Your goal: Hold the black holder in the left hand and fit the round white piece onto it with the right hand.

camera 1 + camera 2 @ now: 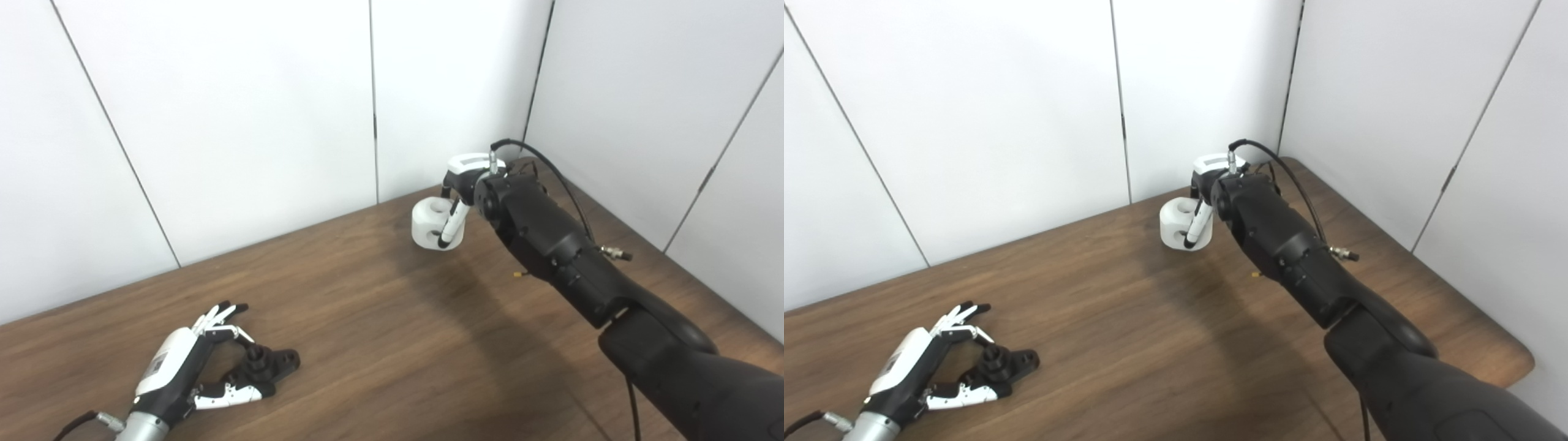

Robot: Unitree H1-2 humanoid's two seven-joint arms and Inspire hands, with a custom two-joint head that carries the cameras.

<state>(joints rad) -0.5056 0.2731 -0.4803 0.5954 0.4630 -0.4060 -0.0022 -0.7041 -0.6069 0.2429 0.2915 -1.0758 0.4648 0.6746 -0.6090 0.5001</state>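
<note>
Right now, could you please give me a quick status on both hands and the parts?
Left hand around holder on table. Right hand shut on white piece, far side. Parts well apart; nothing between.

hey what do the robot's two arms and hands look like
The right arm is bulky, glossy black, with a thin black cable looping over the wrist and a small metal plug on its side. The right hand is black with white parts. The left hand has a white back, black-tipped white fingers and a silver wrist connector.
</note>
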